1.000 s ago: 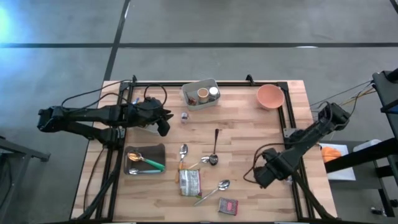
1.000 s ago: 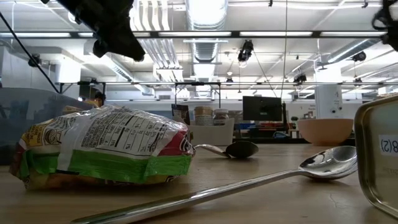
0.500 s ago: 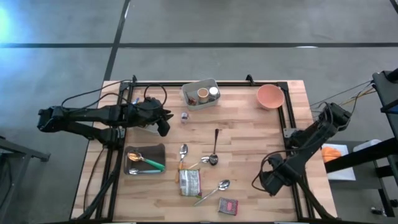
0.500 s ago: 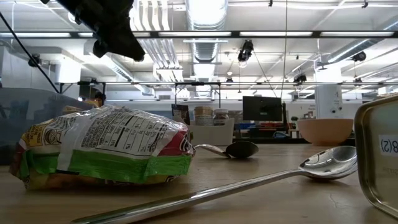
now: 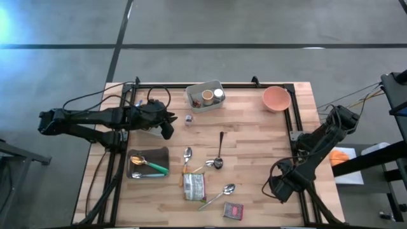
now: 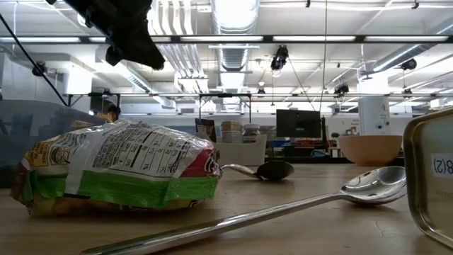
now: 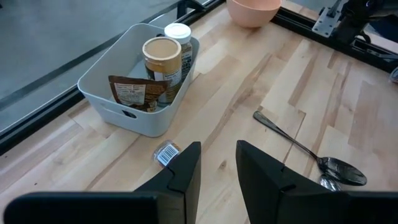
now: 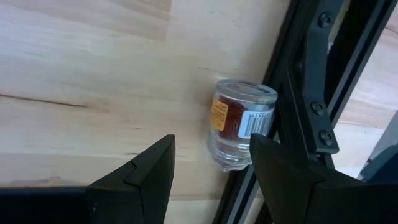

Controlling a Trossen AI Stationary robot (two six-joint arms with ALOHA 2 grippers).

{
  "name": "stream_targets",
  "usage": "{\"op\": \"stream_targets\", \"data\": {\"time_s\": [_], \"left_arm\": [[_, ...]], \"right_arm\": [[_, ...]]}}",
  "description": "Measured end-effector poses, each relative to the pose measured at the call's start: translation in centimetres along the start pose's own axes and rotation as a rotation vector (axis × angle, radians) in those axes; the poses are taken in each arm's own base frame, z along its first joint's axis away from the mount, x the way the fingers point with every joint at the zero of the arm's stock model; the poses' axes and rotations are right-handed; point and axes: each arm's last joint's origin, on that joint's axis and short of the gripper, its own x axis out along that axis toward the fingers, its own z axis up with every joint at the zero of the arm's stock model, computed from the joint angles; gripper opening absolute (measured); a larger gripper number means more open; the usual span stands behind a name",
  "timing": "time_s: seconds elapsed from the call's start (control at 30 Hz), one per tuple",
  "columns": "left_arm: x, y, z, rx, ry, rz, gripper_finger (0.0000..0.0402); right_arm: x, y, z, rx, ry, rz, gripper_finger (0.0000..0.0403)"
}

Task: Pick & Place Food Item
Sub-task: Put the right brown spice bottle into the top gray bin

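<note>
A small clear jar with red contents and an orange label [image 8: 242,121] sits on the wood at the table's right edge, touching the black frame rail [image 8: 305,93]. My right gripper [image 8: 212,144] [image 5: 278,188] hangs open just above and beside it, touching nothing. The arm hides the jar in the high view. My left gripper [image 7: 217,146] [image 5: 166,124] waits at the far left, above the table. Its fingers are a little apart with nothing between them. A snack bag [image 5: 194,186] [image 6: 117,166] lies flat near the front edge.
A white bin [image 5: 205,95] with jars and a packet stands at the far middle, a pink bowl [image 5: 276,98] far right. A tiny bottle [image 7: 166,152] lies near the bin. Several spoons [image 5: 218,152], a dark plastic tray [image 5: 148,163] and a tin [image 5: 233,210] are spread over the middle and front.
My right gripper has swung toward the table's near right corner and sunk a little, staying open. The left arm and every object on the table have kept still.
</note>
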Motion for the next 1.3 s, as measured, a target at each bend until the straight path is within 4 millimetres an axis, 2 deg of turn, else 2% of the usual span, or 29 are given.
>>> {"op": "stream_targets", "data": {"time_s": [0.57, 1.3], "left_arm": [[0.0, 0.0, 0.0, 0.001, 0.003, 0.001, 0.0107], [0.0, 0.0, -0.1, 0.001, 0.004, 0.001, 0.0106]], "right_arm": [[2.7, -0.5, 0.3, 0.006, 0.032, -0.022, 0.0208], [4.5, -0.6, 0.8, 0.018, 0.062, 0.001, 0.0208]]}}
